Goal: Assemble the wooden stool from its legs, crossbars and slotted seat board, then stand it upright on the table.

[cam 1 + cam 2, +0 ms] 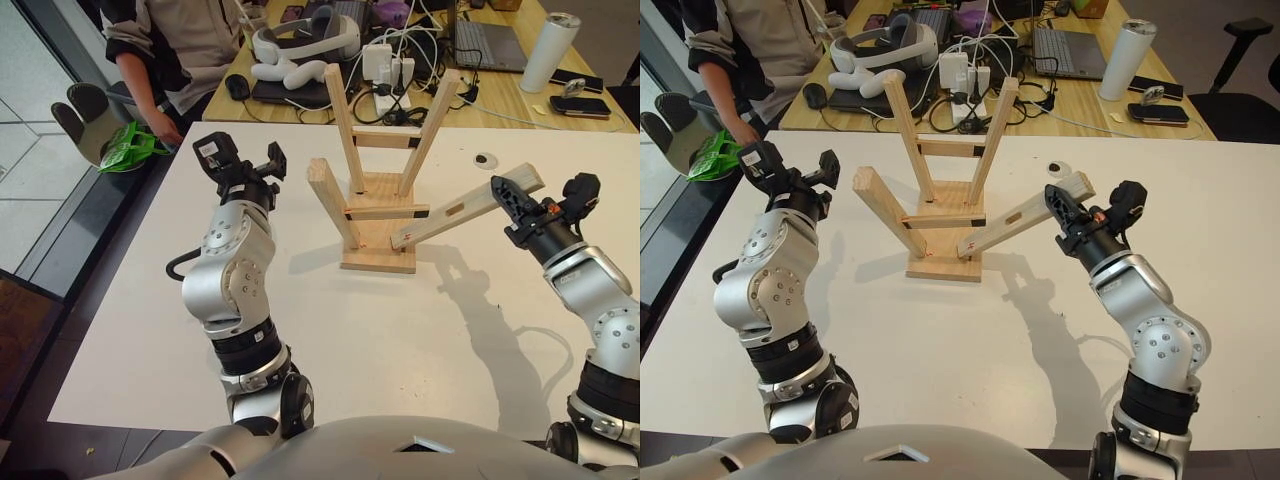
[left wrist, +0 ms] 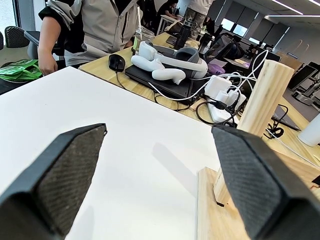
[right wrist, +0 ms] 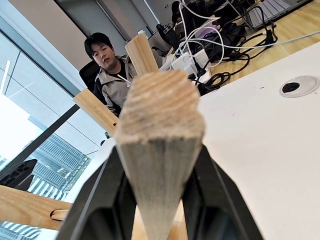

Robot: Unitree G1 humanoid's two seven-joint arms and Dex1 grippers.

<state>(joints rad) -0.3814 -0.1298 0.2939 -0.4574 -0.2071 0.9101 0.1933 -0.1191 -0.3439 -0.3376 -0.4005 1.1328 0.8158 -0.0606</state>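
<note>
Pale-wood seat board: an oblong slotted board lying flat, underside up, at the centre of the white table.
Upright legs: two pale square-section upright legs stand along the board's 12 o'clock edge. They splay apart and are tied by the upper crossbar.
Leaning leg: the third pale wooden leg, the leaning leg, rises from the 7 o'clock corner and tilts toward 10 o'clock. The lower crossbar runs from it toward 3 o'clock.
Fourth leg: the pale wooden fourth leg has a dark slot in its side. Its low end touches the board near the 5 o'clock corner. Whether the tip sits in its socket cannot be told.
Long axis: from 8 o'clock up to 2 o'clock, well off vertical.
Right gripper: black, two-fingered, clamped on the fourth leg's high end at 3 o'clock of the board.
Left gripper: fingers spread wide and holding nothing, at 9 o'clock of the board, near the leaning leg's top and apart from it.
Governing relation: the socket lies toward 8 o'clock from the right gripper, down the leg's own axis. The next move probably calls for swinging the leg toward vertical and pressing along that axis. The left arm is nearer for bracing.
</note>
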